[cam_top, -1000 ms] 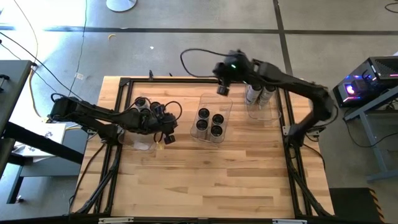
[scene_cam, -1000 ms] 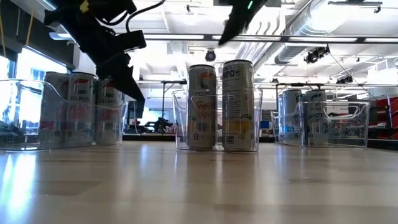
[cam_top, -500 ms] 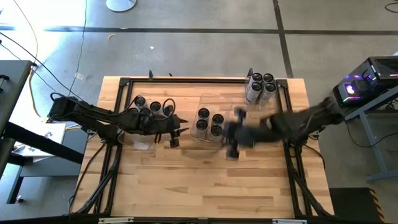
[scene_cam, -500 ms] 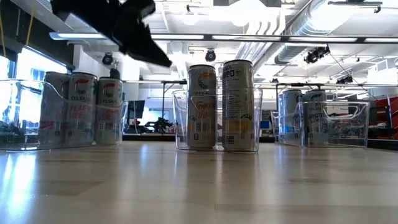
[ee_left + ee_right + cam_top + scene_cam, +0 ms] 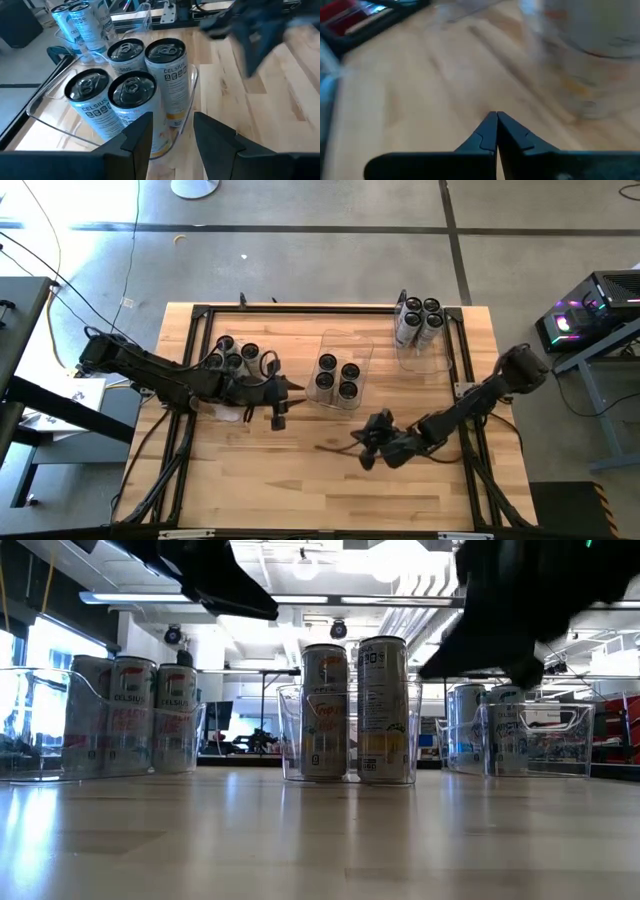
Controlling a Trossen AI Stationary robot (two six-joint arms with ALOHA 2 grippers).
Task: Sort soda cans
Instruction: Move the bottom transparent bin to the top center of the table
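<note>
A light wooden table [image 5: 330, 480] framed in black rails stands on a grey concrete floor [image 5: 300, 240] crossed by dark seams and trailing cables. A side bench carries a computer case lit purple and blue [image 5: 590, 305]. Beyond the tabletop, a white industrial ceiling shows exposed ducts [image 5: 480, 590], strip lights and a bright window [image 5: 45, 650].

Two arms, matte black throughout, each built of slim tubular links joined by bulkier rounded joint housings. Black cables run loosely along the links and loop at the wrists. Left end effector [image 5: 172, 137]: two flat, angular black fingers with squared, stepped inner faces. Right end effector [image 5: 496, 131]: two black fingers tapering to fine pointed tips, with small notched steps along the inner edges.
</note>
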